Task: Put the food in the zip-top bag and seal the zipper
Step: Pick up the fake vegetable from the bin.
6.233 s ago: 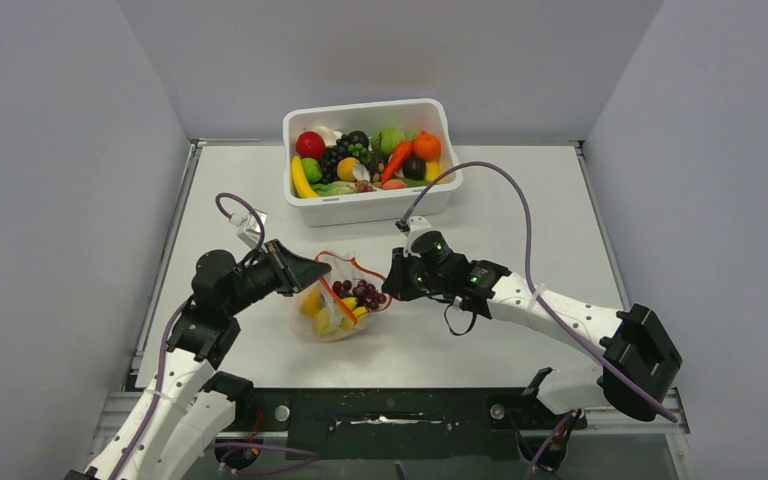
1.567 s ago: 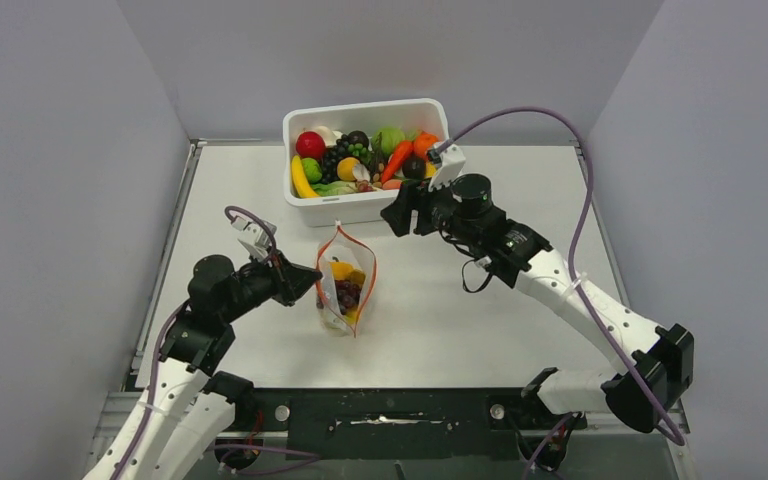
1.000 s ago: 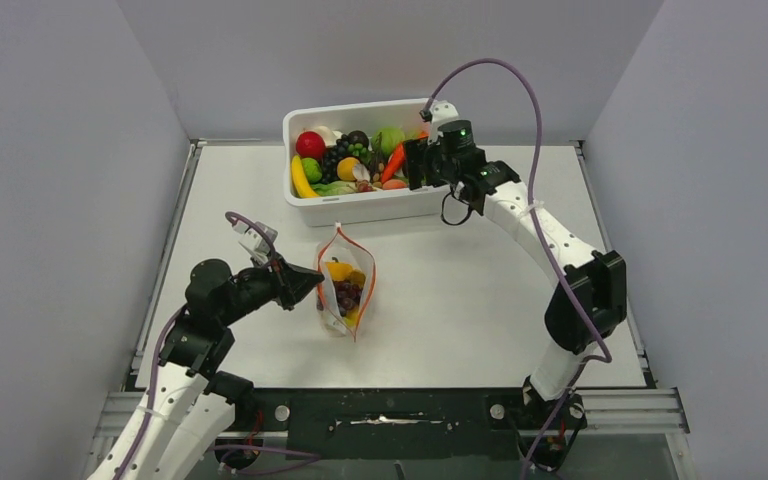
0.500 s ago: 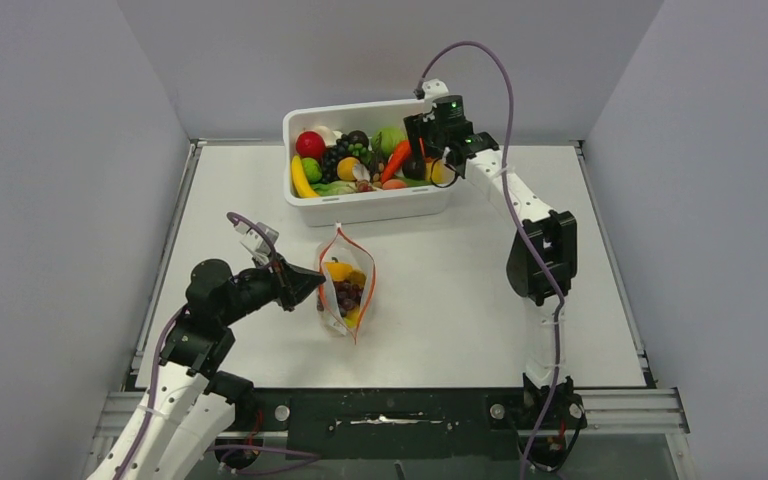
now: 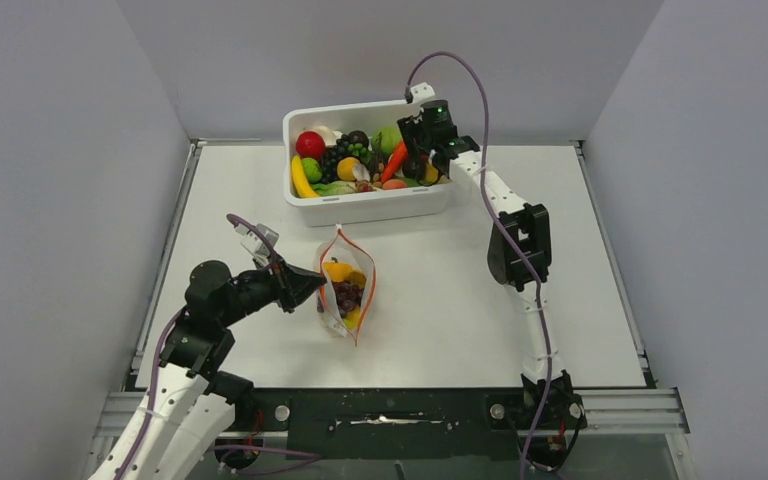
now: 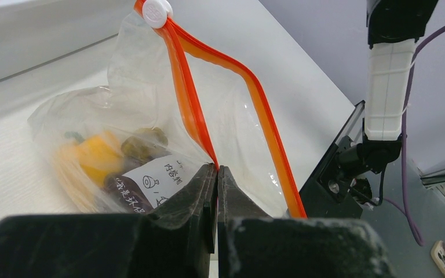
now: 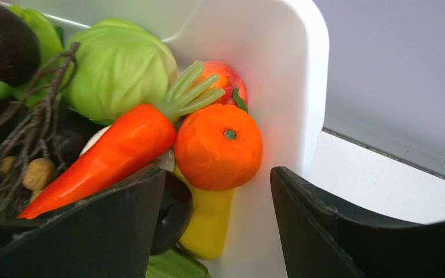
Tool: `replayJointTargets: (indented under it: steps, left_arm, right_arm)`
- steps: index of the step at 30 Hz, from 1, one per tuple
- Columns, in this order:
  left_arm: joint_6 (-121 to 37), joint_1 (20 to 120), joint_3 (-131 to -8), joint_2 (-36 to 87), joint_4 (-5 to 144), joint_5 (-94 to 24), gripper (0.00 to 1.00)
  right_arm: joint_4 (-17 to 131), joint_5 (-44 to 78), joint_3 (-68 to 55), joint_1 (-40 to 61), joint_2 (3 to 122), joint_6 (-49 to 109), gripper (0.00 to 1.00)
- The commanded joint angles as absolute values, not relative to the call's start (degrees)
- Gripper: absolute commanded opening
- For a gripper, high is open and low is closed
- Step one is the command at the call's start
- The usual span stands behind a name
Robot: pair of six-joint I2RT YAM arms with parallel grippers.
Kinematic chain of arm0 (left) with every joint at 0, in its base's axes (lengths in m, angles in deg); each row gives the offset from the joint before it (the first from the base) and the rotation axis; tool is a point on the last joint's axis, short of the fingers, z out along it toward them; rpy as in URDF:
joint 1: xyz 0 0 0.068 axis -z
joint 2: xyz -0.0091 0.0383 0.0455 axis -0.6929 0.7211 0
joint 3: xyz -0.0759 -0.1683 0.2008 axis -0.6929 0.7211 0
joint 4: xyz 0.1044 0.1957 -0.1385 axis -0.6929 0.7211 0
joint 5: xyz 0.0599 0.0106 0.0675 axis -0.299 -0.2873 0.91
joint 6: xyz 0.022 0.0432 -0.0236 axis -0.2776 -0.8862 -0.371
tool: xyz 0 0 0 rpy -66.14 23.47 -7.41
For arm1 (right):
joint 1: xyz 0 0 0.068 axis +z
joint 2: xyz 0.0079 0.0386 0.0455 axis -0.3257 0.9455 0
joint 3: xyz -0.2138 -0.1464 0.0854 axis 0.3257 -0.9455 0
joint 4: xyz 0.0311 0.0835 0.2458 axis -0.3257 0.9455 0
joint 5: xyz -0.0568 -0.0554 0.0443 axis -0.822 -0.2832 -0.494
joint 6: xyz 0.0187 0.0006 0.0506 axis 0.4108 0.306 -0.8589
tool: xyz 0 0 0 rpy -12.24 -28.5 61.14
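White table [image 5: 440, 290], zip-top bag [image 5: 345, 292], tub [image 5: 370, 207], right gripper [image 7: 215, 191] over orange [image 7: 218, 146]

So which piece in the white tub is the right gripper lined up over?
The round orange, framed between the open fingers; the carrot lies off to one side, the cabbage behind.

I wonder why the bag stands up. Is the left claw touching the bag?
Touching. The left wrist view shows the left gripper pinched shut on the zip-top bag near its mouth.
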State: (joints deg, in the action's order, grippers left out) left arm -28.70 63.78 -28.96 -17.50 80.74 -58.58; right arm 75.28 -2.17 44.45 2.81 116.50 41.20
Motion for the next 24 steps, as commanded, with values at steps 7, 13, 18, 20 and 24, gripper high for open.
replayJointTargets:
  steps: [7,13,18,20,24]
  left_arm:
    - [-29.0,64.3,-29.3,-18.4,76.6,-60.2,0.0]
    - [-29.1,64.4,-29.3,-18.3,76.3,-60.2,0.0]
    - [-29.0,64.4,-29.2,-18.2,76.2,-60.4,0.0]
    - [-29.0,64.4,-29.1,-18.1,76.1,-60.4,0.0]
    - [-29.0,64.3,-29.1,-17.8,76.1,-60.3,0.0]
  right_arm:
    - [71.7,-3.8,51.0,1.6,123.7,39.6,0.68]
    - [72.2,-6.7,52.3,1.4,126.7,38.1,0.74]
    - [71.9,-1.6,52.1,1.4,125.4,36.4,0.69]
    - [71.6,1.6,52.0,1.6,123.5,35.5,0.66]
    - [69.3,3.5,50.2,1.8,118.2,29.5,0.64]
